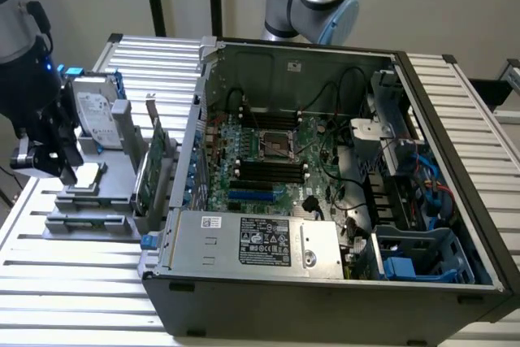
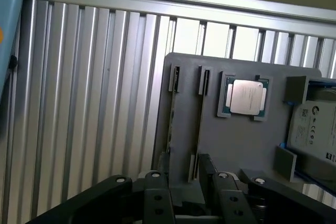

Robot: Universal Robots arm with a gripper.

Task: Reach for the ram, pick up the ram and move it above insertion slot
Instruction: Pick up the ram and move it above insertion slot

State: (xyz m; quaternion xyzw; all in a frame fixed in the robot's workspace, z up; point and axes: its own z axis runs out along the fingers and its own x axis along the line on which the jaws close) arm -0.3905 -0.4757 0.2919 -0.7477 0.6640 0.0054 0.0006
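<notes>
Approach looks to be the step in hand: nothing is lifted yet, and the black two-fingered claw (image 2: pixel 186 163) is released, its fingers (image 2: pixel 209 167) spread apart and gripping nothing. The ram (image 2: pixel 200 119), a thin, long, narrow green circuit-board stick, stands on edge in a slot of the flat grey plastic holder (image 2: pixel 236 140). In the wrist view its near end lines up between the spread fingers, though I cannot tell whether they touch it. A second narrow slot runs just beside it, and the square silver processor chip (image 2: pixel 245 97) and the silver hard drive with blue rails (image 2: pixel 315 129) sit further along the same holder. In the exterior view the claw (image 1: pixel 57 164) hangs at the exterior view's left over that holder, which rests on the ribbed aluminium table (image 1: pixel 49 274). The arm's dark wrist comes down from the upper left and the claw tilts downward and toward the open black computer case (image 1: pixel 325 298), well apart to the right. The motherboard's long black memory slots (image 1: pixel 268 170) lie inside that case, so the carry is not begun. By my reading, a sound grasp calls for the fingers to sit square to the stick's flat faces and centred on it, clear of the neighbouring slot.
</notes>
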